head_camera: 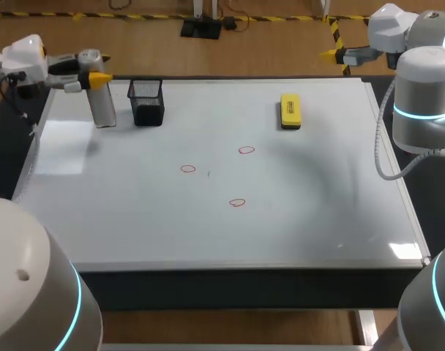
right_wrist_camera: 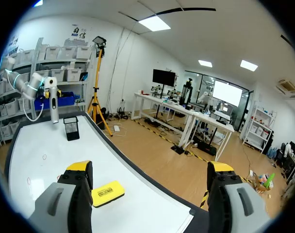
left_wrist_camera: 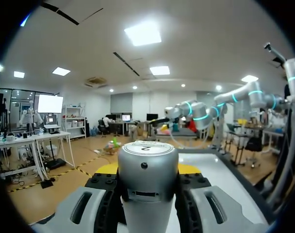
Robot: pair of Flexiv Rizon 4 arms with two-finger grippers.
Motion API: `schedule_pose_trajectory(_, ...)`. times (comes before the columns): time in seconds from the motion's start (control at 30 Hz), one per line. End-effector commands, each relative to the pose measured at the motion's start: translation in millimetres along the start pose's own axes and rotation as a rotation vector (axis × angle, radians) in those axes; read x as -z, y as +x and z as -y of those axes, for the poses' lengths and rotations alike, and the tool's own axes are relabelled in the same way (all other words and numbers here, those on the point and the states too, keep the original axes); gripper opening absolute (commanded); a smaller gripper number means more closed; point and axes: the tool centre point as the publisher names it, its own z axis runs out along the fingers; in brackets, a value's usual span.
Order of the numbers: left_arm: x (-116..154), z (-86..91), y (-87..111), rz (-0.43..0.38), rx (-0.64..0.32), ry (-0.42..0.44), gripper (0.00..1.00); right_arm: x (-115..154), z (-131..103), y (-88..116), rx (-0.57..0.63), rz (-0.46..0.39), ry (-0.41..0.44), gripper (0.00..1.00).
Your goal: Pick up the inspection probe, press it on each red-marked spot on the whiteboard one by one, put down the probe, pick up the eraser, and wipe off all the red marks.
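1. Silver metal, cylindrical, the inspection probe stands upright just beside the black mesh pen holder, on the side away from the yellow block eraser; the left gripper pinches it from two sides, high on its body
2. The right gripper hangs past the far edge of the glossy white whiteboard, beyond the eraser as seen from the holder, with its jaws spread wide on nothing
3. Three small red rings lie on the board, nearer the robot than the holder; the one closest to the holder looks the sensible first target
4. To do this step well, I judge: lift clear of the holder's rim, keep the probe vertical, and centre its tip over the ring. Then press straight down gently, so it neither slips in the grip nor smears the ink
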Motion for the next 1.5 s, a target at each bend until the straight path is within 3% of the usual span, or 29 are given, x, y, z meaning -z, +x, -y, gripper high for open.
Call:
schedule_pose_trajectory(0.03, 4.7, -4.8, 10.7, 0.064, 0.002, 0.004, 0.0, -0.2, -0.1, -0.4, 0.0, -0.001, 0.001, 1.0)
schedule_pose_trajectory(0.37, 19.6, -20.3, 15.4, 0.072, 0.035, -0.017, 0.0, -0.2, -0.1, -0.4, 0.0, -0.001, 0.001, 1.0)
schedule_pose_trajectory(1.17, 21.0, -19.4, 17.5, 0.071, 0.042, -0.026, 0.0, -0.2, -0.1, -0.4, 0.0, -0.001, 0.001, 1.0)
schedule_pose_trajectory(1.3, 21.0, -19.4, 17.5, 0.071, 0.042, -0.026, 0.0, -13.1, 3.2, 17.0, 0.098, -0.192, 0.074, 1.0)
schedule_pose_trajectory(1.5, 21.0, -19.4, 17.5, 0.071, 0.042, -0.026, 0.0, -22.0, 12.8, 39.2, 0.253, -0.358, 0.181, 1.0)
